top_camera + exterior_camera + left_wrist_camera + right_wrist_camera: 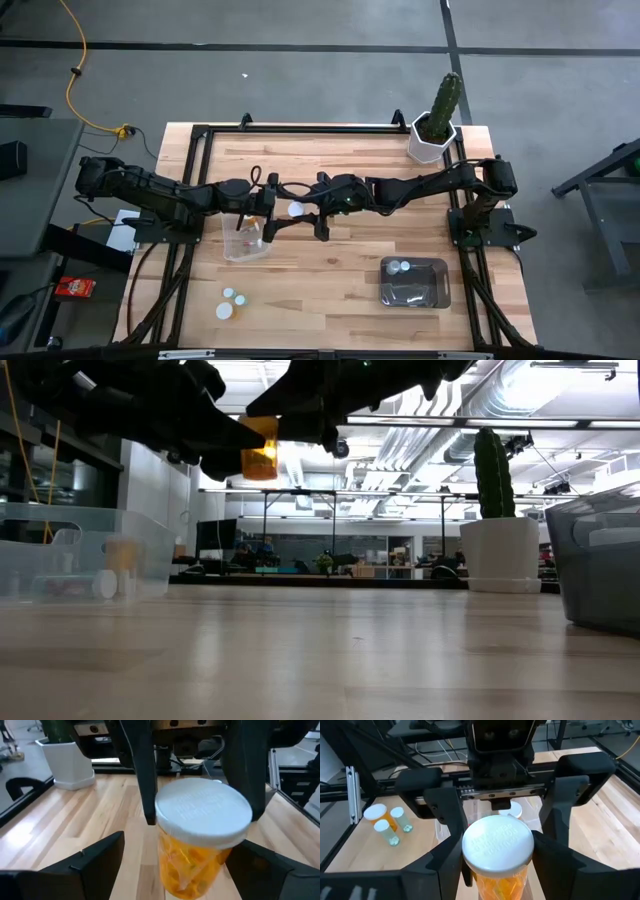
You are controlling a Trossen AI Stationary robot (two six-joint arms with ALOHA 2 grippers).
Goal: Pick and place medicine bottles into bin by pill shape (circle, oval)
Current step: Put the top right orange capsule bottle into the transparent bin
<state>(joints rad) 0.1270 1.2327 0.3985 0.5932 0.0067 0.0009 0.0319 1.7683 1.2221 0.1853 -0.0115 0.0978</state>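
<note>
An orange medicine bottle (200,815) with a white round cap hangs high over the table's middle (260,448). My right gripper (497,857) is shut on it; that arm reaches in from the table's right (305,210). My left gripper (182,870) faces it from the table's left (262,205). It is open wide, with a finger on either side of the bottle and a gap to each. Three more bottles (387,822) stand loose on the table near its front left. My right gripper pinches the bottle between its two fingers (145,795), on two opposite sides at the cap's lower edge (469,861) and the top of the body. The fingers come almost level from the table's right, tipped slightly down. The bottle stays upright, cap up, lifted clear.
A clear bin (245,242) with bottles in it sits below the grippers, left of centre. A dark bin (413,283) holding two white-capped bottles stands near the front right. At the far right corner is a cactus in a white pot (435,125). A black frame runs along the table's edges.
</note>
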